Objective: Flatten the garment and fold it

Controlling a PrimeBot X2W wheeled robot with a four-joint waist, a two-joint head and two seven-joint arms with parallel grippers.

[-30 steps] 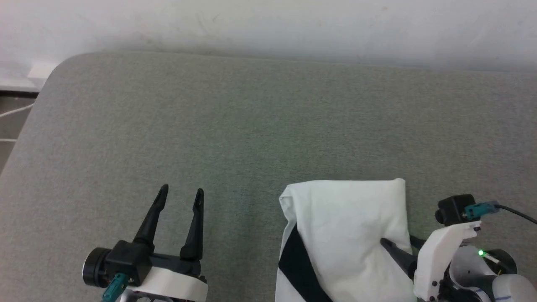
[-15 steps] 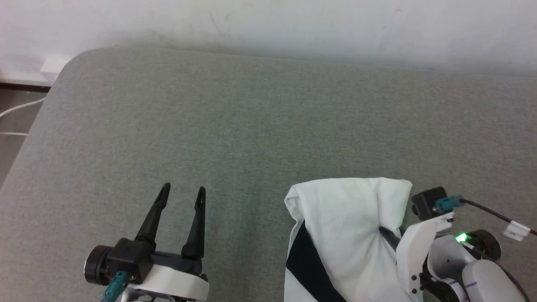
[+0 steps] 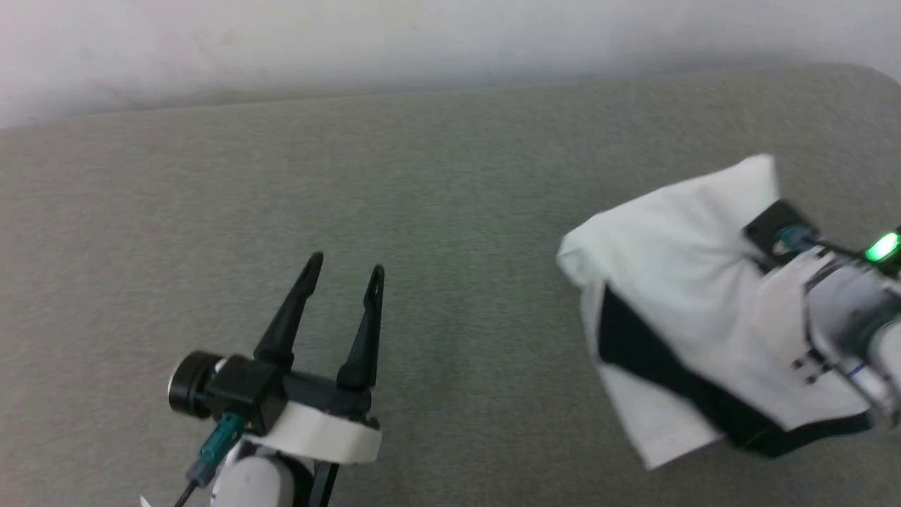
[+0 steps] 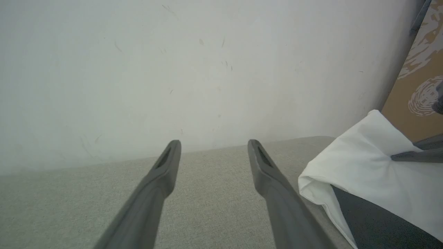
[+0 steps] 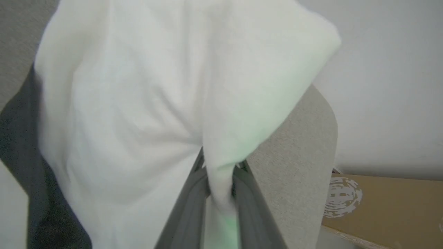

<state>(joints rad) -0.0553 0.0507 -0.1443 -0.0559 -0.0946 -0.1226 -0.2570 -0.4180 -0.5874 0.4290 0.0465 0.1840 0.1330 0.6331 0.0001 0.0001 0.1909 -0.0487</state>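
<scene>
One garment [image 3: 676,282], white with a single black band [image 3: 633,338] showing across it, hangs bunched at the right side of the grey-green cushion [image 3: 422,176]. It is pinched in the right gripper [image 5: 221,180], whose two dark fingers stand narrow with a fold of white cloth squeezed between them. Whether its lower hem touches the cushion cannot be told.

Well apart to the left, the left gripper [image 3: 345,271] hovers over bare cushion, its two fingers spread wide and holding nothing.

The right wrist view shows the pinch itself, which the head view hides behind cloth and the pale wrist. Both wrist views take in one brown cardboard box [image 5: 380,204] with a white printed swirl, standing beyond the cushion's rounded end by the white wall [image 3: 352,42]. The left wrist view also catches one finger of the right gripper pressed into the cloth.

A second ago the garment lay draped low on the cushion with the right gripper's finger resting on top. Now the cloth is gathered and drawn up. The head camera has swung since then, so the whole scene sits differently.
</scene>
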